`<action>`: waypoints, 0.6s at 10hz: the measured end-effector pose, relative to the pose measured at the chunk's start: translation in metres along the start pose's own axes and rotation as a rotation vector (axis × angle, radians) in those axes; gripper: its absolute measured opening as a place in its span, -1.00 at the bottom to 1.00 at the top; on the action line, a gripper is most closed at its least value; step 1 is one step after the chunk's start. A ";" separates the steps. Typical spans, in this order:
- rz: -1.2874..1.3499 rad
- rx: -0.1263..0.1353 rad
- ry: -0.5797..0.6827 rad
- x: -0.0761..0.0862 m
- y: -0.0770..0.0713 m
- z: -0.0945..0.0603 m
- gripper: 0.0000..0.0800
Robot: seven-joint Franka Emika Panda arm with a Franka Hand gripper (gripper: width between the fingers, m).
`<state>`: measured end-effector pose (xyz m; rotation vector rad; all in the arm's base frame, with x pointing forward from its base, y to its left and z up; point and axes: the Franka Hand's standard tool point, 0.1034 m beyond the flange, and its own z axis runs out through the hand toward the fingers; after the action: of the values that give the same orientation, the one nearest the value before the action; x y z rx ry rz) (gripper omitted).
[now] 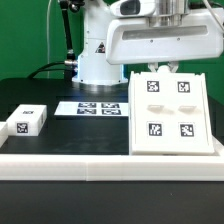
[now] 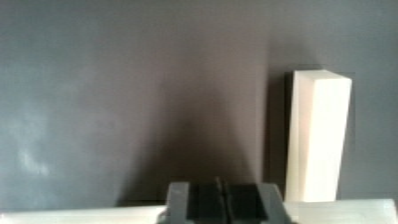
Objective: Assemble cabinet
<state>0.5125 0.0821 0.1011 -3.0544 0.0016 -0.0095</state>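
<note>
We see the gripper (image 2: 222,203), jaws pressed together on nothing, poised over the far edge of the cabinet (image 1: 168,110), probably to push rather than grasp it.

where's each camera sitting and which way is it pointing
Exterior view: off the arm, looking across the table at the cabinet, marker board and robot base; the arm shows.
Wrist view: on the wrist, looking down past the gripper at the table and a white bar.
Shared: the dark table; whether the bar belongs to the cabinet is unclear.
</note>
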 end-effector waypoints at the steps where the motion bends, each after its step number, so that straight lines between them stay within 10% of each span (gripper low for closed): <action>1: 0.000 0.000 0.000 0.000 0.000 0.000 -0.99; 6: 0.001 0.006 -0.025 0.013 0.003 -0.014 -0.99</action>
<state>0.5254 0.0782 0.1147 -3.0484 0.0021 0.0287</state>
